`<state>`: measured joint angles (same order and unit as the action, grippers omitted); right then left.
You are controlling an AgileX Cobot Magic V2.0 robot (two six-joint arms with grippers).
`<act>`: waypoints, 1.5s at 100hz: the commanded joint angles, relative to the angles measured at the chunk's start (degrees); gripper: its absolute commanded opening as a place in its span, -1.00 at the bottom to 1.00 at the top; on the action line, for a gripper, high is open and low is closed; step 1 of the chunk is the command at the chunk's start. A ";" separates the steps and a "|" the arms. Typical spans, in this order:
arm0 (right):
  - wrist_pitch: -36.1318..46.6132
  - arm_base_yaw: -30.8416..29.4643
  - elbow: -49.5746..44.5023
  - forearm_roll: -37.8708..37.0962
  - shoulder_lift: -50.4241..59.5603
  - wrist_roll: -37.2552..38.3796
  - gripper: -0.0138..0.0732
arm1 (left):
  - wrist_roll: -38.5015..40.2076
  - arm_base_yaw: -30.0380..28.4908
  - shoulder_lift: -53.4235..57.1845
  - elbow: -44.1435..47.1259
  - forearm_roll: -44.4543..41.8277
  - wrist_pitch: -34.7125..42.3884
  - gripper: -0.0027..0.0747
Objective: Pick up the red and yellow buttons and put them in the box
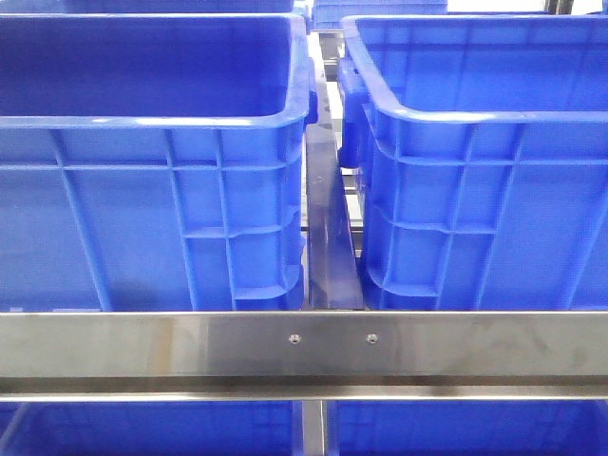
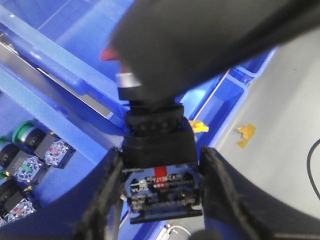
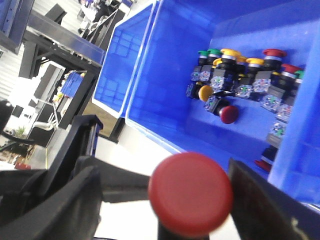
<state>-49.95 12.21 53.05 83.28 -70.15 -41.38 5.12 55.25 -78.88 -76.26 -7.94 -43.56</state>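
My left gripper (image 2: pixel 161 186) is shut on the black and blue body of a red button (image 2: pixel 159 150); its red cap (image 2: pixel 107 54) peeks past a dark blurred mass in front of it. In the right wrist view a red dome cap (image 3: pixel 190 192) sits between my right gripper's (image 3: pixel 162 175) wide-set fingers, near one finger and clear of the other. A loose yellow button (image 3: pixel 205 93) and a loose red button (image 3: pixel 229 114) lie in a blue crate (image 3: pixel 165 75) among several others. Neither gripper shows in the front view.
Two alike blue crates (image 1: pixel 152 122) (image 1: pixel 475 116) stand side by side behind a steel rail (image 1: pixel 304 347). More buttons (image 2: pixel 30 155) lie in a crate below the left gripper. Grey floor with yellow tape (image 2: pixel 246 135) is beside it. A second crate (image 3: pixel 117 65) adjoins the filled one.
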 commanded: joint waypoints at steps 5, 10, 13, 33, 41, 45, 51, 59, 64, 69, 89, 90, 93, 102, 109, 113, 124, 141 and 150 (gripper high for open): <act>-1.27 0.70 2.84 3.79 -0.15 -1.10 0.40 | -0.02 0.37 1.67 -1.78 -0.18 3.83 -0.98; -1.16 0.70 2.84 3.79 -0.16 -1.10 0.28 | -0.02 0.37 1.67 -1.78 -0.18 3.83 -0.98; -1.17 0.70 2.84 3.69 -0.17 -1.10 0.19 | -0.02 0.37 1.67 -1.78 -0.18 3.83 -0.98; -1.48 0.70 2.84 3.64 -0.17 -1.10 -0.36 | -0.02 0.37 1.67 -1.78 -1.79 3.83 -0.84; -1.43 0.70 2.84 3.64 -0.17 -1.14 -0.38 | -0.02 0.37 1.67 -1.78 -2.06 3.83 -0.55; -1.42 0.70 2.84 3.64 -0.17 -1.14 -0.38 | -0.02 0.37 1.67 -1.78 -2.20 3.83 -0.33; -1.36 0.70 2.84 3.64 -0.17 -1.21 -0.38 | -0.02 0.37 1.67 -1.78 -2.20 3.83 0.02; -1.07 0.70 2.84 3.53 -0.17 -1.23 -0.38 | -0.02 0.37 1.67 -1.78 -2.20 3.83 0.40; -0.71 0.70 2.84 3.36 -0.17 -1.28 -0.38 | -0.02 0.37 1.67 -1.78 -2.20 3.83 0.54; -0.24 0.70 2.84 3.19 -0.17 -1.49 -0.38 | -0.02 0.37 1.67 -1.78 -2.20 3.83 0.61; 4.67 0.49 3.01 2.75 -0.17 -3.39 -0.38 | 0.71 -0.29 1.67 -1.78 -2.09 3.21 0.61; 4.95 0.49 3.05 2.75 -0.17 -3.52 -0.38 | 0.71 -0.30 1.67 -1.78 -2.09 2.98 0.61; 6.01 0.49 3.07 2.75 -0.12 -3.86 -0.38 | 1.22 -0.75 1.67 -1.78 -2.09 2.81 0.61; 8.86 0.49 3.50 2.75 -0.06 -4.55 -0.38 | 2.29 -2.42 1.67 -1.78 -1.97 1.92 0.61; 10.27 0.44 3.81 2.64 -0.06 -5.06 -0.38 | 3.54 -4.27 1.77 -1.78 -1.97 1.65 0.61; 11.12 0.25 4.10 2.64 0.00 -5.35 -0.38 | 3.65 -5.27 1.78 -1.78 -1.86 1.65 0.61; 12.65 -1.46 4.31 2.58 0.29 -6.56 -0.38 | 3.65 -9.04 3.13 -1.66 -1.01 2.13 0.61; 13.32 -6.08 4.31 2.25 1.10 -7.69 -0.38 | 3.65 -15.94 6.71 0.02 0.00 2.14 0.61; 12.89 -8.23 4.31 1.84 1.44 -7.73 -0.38 | 3.99 -20.63 8.90 1.75 0.37 2.37 0.61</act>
<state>-36.53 5.96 55.14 82.71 -70.93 -48.12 8.18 38.27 -73.61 -74.33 -8.03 -44.67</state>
